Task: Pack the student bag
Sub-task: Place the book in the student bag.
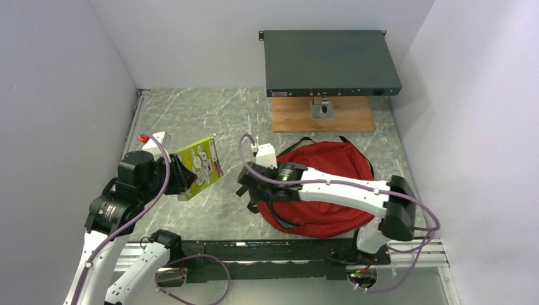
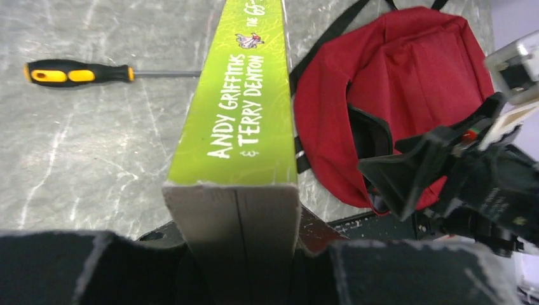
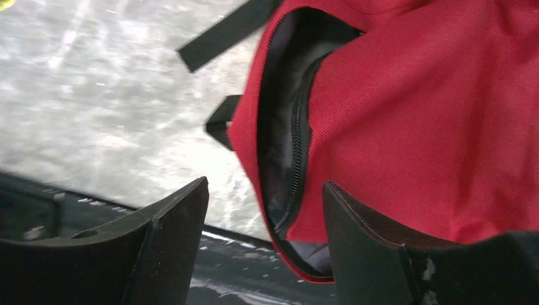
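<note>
Student bag (image 1: 324, 162) on tabletop (image 1: 210, 114), mouth unzipped (contents unseen). My left end effector (image 1: 181, 181) grips green book (image 1: 200, 166), aloft; my right end effector (image 3: 266, 190) open at mouth. Packing pending.

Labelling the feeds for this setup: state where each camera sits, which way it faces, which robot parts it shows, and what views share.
Top external: above and behind the bases, looking down on the table; both arms show, left claw gripping a green book, right claw at the student bag.
Left wrist: on the left arm, looking along the book toward the bag and a screwdriver; its own fingers below, right claw too.
Right wrist: faces the bag's open zipper between its own open fingers.
Shared: the bag, in all three.
</note>
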Controlling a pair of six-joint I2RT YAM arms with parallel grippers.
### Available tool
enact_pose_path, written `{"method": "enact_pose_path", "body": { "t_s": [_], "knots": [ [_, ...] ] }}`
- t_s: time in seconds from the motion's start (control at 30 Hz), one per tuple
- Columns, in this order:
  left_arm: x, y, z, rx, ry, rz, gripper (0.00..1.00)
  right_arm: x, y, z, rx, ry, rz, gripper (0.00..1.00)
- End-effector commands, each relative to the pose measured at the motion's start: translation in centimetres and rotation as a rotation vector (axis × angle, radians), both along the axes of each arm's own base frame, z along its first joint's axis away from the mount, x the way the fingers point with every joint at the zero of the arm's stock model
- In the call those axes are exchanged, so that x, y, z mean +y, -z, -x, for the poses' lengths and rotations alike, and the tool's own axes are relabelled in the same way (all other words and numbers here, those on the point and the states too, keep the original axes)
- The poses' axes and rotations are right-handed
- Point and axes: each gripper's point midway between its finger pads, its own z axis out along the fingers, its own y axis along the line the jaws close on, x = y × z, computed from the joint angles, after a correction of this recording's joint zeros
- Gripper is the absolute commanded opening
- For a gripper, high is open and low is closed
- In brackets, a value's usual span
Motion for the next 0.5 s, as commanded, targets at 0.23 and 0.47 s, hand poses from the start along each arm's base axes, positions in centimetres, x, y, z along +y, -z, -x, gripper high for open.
{"method": "enact_pose_path", "body": {
  "t_s": [0.23,0.47],
  "knots": [
    [-4.0,-2.3,-0.8,-0.065,0.158,0.159,0.00,-5.0,0.9,-1.9,-0.203,0.075,0.362,0.52],
    [-7.0,-3.0,0.3,-0.064,0.334,0.266,0.00,-4.8,0.3,-2.6,-0.262,0.006,0.360,0.00]
  ]
}}
